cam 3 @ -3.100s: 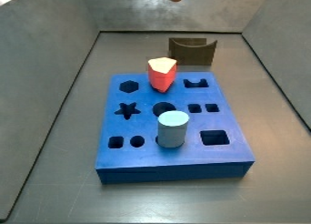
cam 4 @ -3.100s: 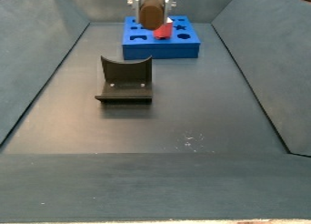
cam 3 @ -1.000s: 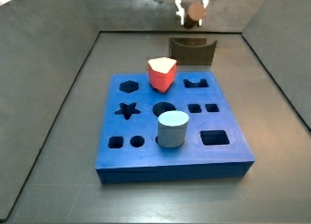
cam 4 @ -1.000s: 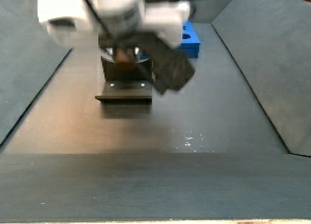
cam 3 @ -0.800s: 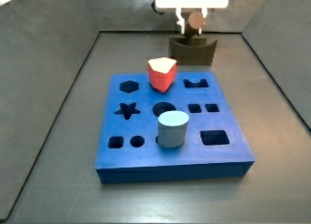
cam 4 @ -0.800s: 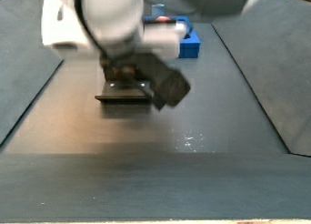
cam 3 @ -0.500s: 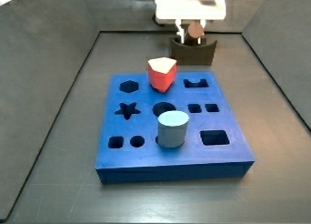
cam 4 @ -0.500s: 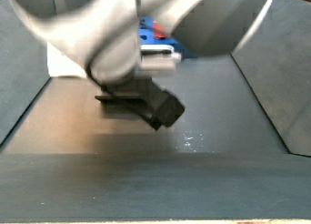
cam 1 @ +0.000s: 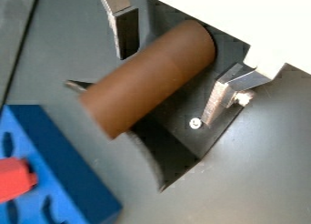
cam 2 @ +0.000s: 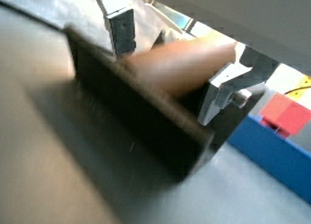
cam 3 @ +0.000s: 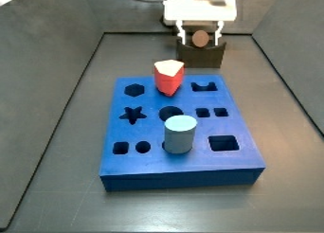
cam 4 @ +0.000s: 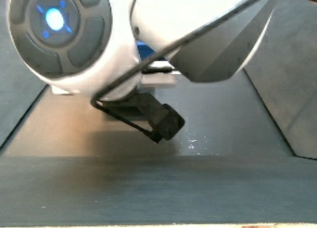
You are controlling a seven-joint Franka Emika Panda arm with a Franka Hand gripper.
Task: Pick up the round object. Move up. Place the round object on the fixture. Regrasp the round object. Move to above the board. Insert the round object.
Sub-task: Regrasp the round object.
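Note:
My gripper (cam 3: 199,40) is down at the fixture (cam 3: 207,56) at the far end of the floor. It is open around the round object (cam 3: 199,35), a brown cylinder peg. In both wrist views the peg (cam 1: 152,77) (cam 2: 180,66) lies sideways between the silver fingers (cam 1: 126,29), low in the fixture's notch (cam 2: 134,100). Whether it rests on the notch I cannot tell. The blue board (cam 3: 190,171) with its shaped holes lies nearer the front. In a side view the arm (cam 4: 87,37) fills the frame and hides the gripper and the peg.
A red-and-white pentagonal peg (cam 3: 170,78) and a pale cylinder (cam 3: 181,134) stand in the board. The board's edge (cam 1: 43,178) and the red peg (cam 2: 288,110) show in the wrist views. Grey walls close in the floor on all sides.
The gripper has come down with the peg from above onto the fixture. The arm has swung closer to a side camera and now fills that view.

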